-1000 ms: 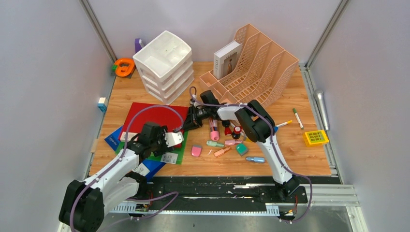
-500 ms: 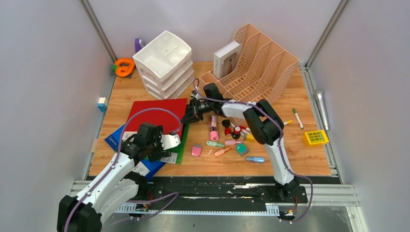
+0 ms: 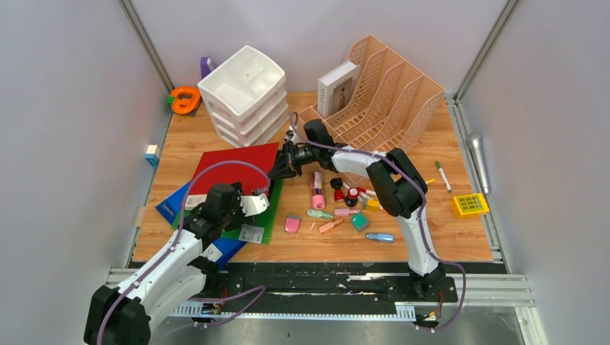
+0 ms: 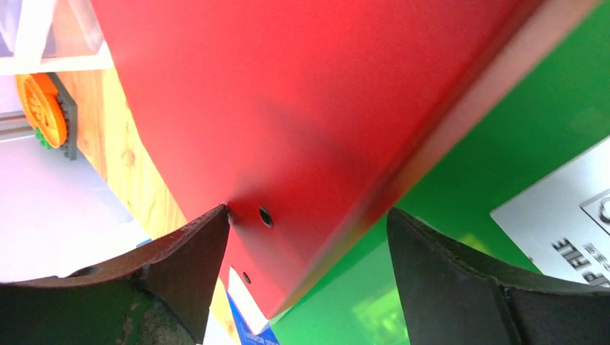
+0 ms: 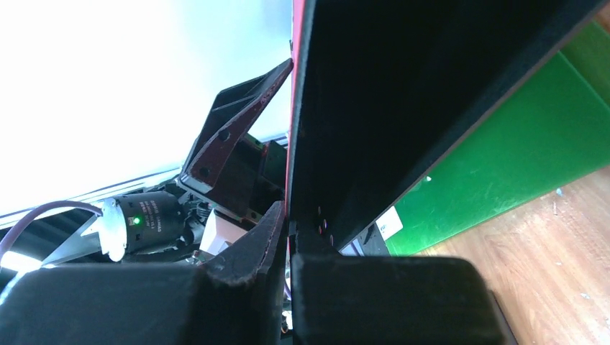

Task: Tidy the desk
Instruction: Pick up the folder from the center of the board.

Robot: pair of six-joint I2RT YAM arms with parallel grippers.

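Well, my right hand (image 3: 278, 171) was clenched tight on the right corner of the red folder (image 3: 230, 169), one finger on each face of the cover, with that corner tilted up off the green folder (image 3: 260, 223) beneath. My left hand (image 4: 308, 214) stood released, fingers wide apart around the folder's near corner and gripping nothing; I could not tell whether either tip touched the cover. My right arm reached from its base across the scattered pens toward the middle of the desk (image 3: 446, 233), elbow bent high. My left arm stretched forward, its wrist low over the green folder. The desk lay under it all, wood showing bare on the right. From my right wrist the folder's underside was only darkness, and the blue folder (image 3: 167, 205) was mostly covered.
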